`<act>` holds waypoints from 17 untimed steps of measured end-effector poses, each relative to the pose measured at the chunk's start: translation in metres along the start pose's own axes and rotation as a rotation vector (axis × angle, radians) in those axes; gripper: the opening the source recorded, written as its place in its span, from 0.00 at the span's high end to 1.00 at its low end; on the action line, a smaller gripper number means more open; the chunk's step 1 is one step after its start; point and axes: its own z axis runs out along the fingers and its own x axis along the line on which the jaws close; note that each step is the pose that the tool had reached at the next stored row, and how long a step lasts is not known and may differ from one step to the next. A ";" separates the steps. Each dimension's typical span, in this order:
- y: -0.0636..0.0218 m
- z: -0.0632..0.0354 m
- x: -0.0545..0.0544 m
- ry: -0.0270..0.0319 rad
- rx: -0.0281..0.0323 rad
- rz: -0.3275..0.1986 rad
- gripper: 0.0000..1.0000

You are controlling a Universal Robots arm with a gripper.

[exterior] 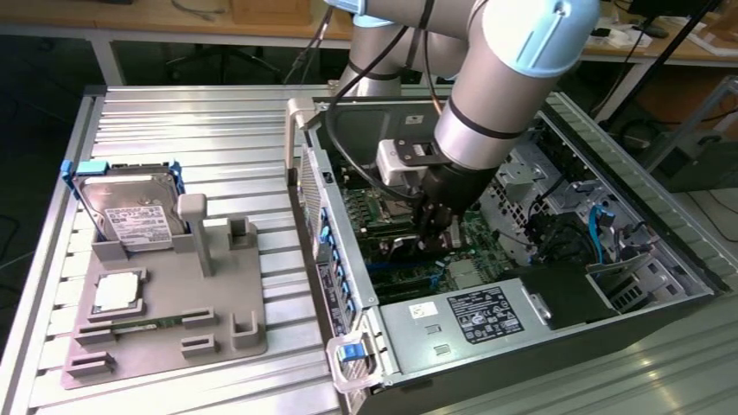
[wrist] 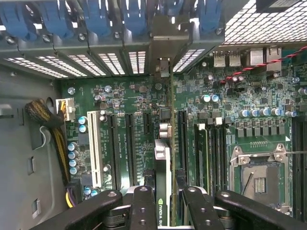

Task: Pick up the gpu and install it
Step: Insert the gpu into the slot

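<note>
1. Exterior view: the robot arm reaches into an open computer case (exterior: 309,199), and its gripper (exterior: 443,226) sits low over the motherboard (exterior: 375,212).
2. Wrist view: the gripper (wrist: 166,195) is partly closed and clamps the gpu (wrist: 163,167). The gpu stands edge-on over the motherboard (wrist: 124,96), between its long slots.

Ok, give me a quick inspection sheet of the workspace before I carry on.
Surface: ribbed metal table; open case on it.
Job's things: gpu edge-on over the motherboard slots; whether it is seated cannot be told.
Clutter: holder with hard drive, CPU, memory stick.
Grippers: gripper shut on gpu, inside case.
Cables: yellow-black bundle beside motherboard; red-black wire; blue cable.
Surroundings: benches behind table.
</note>
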 end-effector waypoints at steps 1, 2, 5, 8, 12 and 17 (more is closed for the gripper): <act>0.0000 0.0008 0.000 -0.0005 0.0000 0.000 0.73; -0.0001 0.0021 0.000 -0.0015 -0.0001 0.000 0.73; -0.0001 0.0032 0.000 -0.0028 -0.0002 0.000 0.73; 0.0001 0.0039 -0.001 -0.0035 -0.0002 0.000 0.73; 0.0005 0.0051 -0.002 -0.0068 -0.0005 0.000 0.73; 0.0006 0.0048 -0.002 -0.0086 -0.0004 0.000 0.73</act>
